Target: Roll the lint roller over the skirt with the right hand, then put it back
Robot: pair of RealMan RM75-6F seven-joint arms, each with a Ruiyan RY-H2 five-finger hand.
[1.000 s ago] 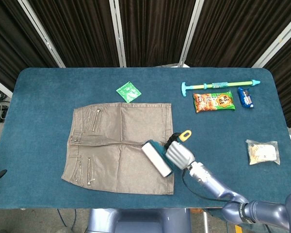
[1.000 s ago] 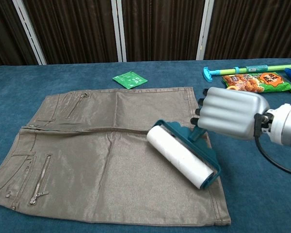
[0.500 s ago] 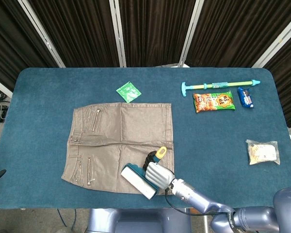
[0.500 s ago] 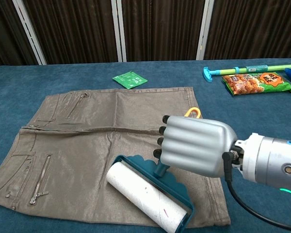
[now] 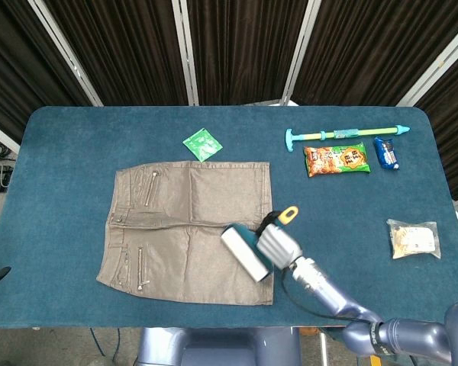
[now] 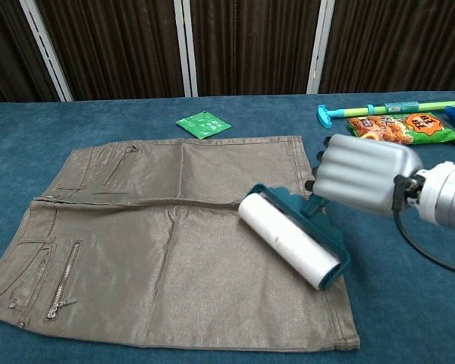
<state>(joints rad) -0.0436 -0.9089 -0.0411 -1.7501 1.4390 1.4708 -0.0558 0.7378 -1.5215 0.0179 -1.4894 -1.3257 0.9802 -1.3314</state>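
Note:
A grey-brown skirt (image 5: 183,229) (image 6: 159,243) lies flat on the blue table. My right hand (image 5: 278,242) (image 6: 360,176) grips the handle of the lint roller (image 5: 244,254) (image 6: 288,239), whose white roll in a teal frame rests on the skirt's right part near the hem. The handle's yellow end (image 5: 290,213) sticks out past the hand in the head view. Only a black fingertip of the left hand shows, at the head view's left edge.
A green packet (image 5: 202,143) lies beyond the skirt. At the back right are a teal stick tool (image 5: 343,135), an orange snack bag (image 5: 337,160) and a blue packet (image 5: 386,152). A clear bag of food (image 5: 414,239) sits at the right edge.
The hand drew the roller toward the near edge of the skirt half a second ago, then pushed it back away to the right part of the skirt.

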